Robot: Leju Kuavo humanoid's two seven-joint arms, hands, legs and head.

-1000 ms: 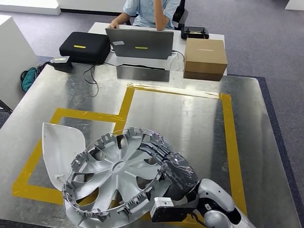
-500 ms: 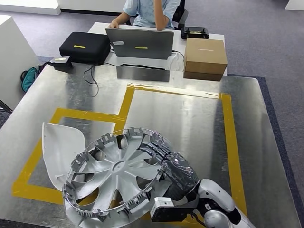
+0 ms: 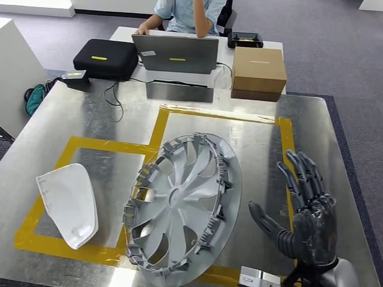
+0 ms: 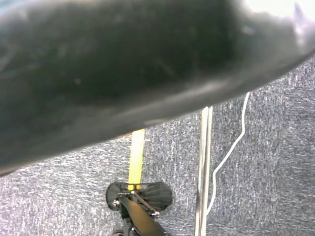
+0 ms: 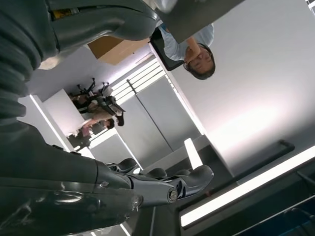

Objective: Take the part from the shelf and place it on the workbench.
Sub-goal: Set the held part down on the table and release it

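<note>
Nearest, the right hand (image 3: 307,215) hangs just above the tabletop (image 3: 257,149) with its fingers spread and nothing in them, just beside the wheel cover (image 3: 183,200), not touching it. The wheel cover lies tilted on the tabletop across the yellow tape lines (image 3: 158,134), inner side up. It looks light, stiff, thin plastic; the clips round its rim seem breakable, so a hold on the rim between clips looks safest. A white shell part (image 3: 67,203) lies to its left. Farther off stand a laptop (image 3: 176,54) and a cardboard box (image 3: 258,72). The left wrist view is mostly blocked by something dark and blurred, so I cannot tell the left hand's state
</note>
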